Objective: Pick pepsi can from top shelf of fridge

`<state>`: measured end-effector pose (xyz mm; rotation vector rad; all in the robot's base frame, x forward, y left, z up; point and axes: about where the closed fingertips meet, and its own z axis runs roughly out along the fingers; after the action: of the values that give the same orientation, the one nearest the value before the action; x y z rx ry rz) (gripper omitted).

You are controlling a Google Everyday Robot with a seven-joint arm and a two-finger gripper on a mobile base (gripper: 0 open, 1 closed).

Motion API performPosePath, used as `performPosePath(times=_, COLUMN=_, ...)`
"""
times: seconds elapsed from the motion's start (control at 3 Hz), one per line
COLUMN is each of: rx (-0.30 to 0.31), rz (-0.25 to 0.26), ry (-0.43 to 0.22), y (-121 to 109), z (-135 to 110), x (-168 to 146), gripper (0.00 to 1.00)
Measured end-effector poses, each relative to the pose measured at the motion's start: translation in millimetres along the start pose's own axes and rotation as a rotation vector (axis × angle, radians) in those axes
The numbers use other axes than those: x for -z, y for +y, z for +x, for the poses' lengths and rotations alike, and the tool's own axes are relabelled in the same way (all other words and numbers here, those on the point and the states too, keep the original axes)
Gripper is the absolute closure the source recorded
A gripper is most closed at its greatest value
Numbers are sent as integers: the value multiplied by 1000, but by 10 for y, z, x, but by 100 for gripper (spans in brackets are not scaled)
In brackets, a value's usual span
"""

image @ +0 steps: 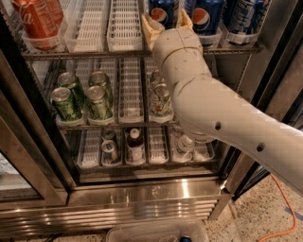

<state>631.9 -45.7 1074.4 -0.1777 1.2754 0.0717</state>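
The fridge (142,201) stands open in front of me. On its top shelf (125,26), white slotted lanes run back. A dark blue pepsi can (163,8) stands at the front of one lane. My gripper (165,22) reaches up from the lower right, and its tan fingers (150,29) sit snug against both sides of this can. The can still stands on the shelf. Two more pepsi cans (206,16) stand in the lanes to its right. My white arm hides the can's lower part.
Red cola cans (35,21) stand at the top left. Green cans (66,101) and a pale can (161,99) fill the middle shelf. Bottles (135,144) stand on the bottom shelf. The dark door frame (28,142) is at the left. An orange cable (284,222) lies on the floor.
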Motion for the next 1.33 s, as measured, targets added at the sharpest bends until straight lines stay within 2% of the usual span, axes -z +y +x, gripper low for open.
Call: performPosePath(times=1.33, rx=18, rz=-5, ry=-63, y=-53, z=-253, x=-67, gripper=100)
